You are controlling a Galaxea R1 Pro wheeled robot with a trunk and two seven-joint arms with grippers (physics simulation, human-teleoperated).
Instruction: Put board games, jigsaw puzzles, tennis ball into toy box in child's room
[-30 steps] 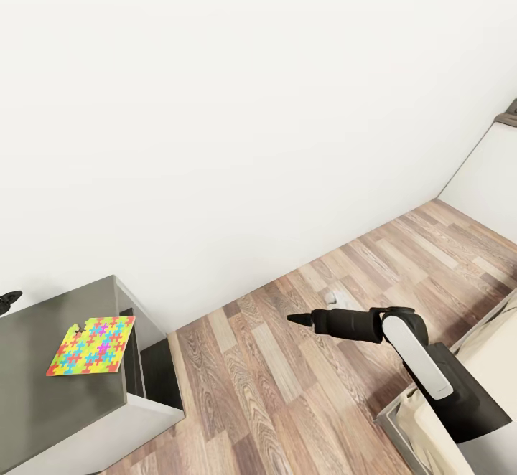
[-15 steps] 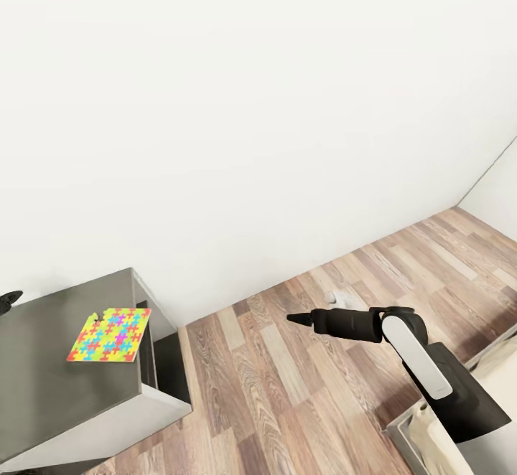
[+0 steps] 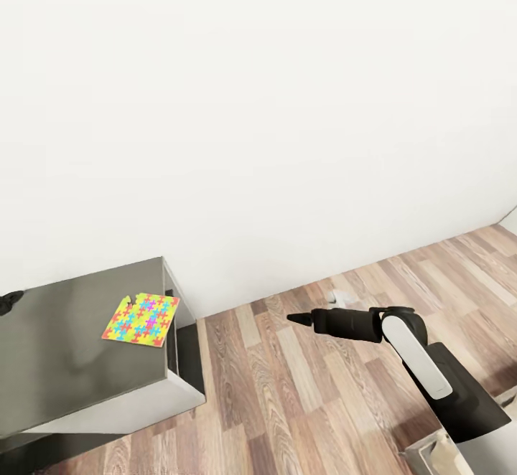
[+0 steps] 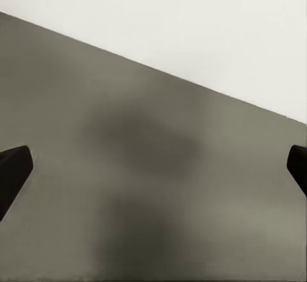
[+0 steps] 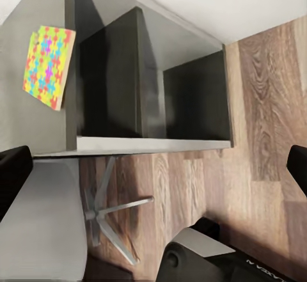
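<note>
At far left of my head view, left tool (image 3: 8, 301): dark tip only, over the table (image 3: 64, 360); wrist view shows fingers wide apart, nothing between. Jigsaw puzzle (image 3: 141, 319): one, flat near the table's right edge. Right tool (image 3: 296, 319): over the wood floor (image 3: 301, 403), fingers apart, nothing held. Camera has swung since a second ago; bed corner mostly gone. White wall (image 3: 287, 102) behind.
</note>
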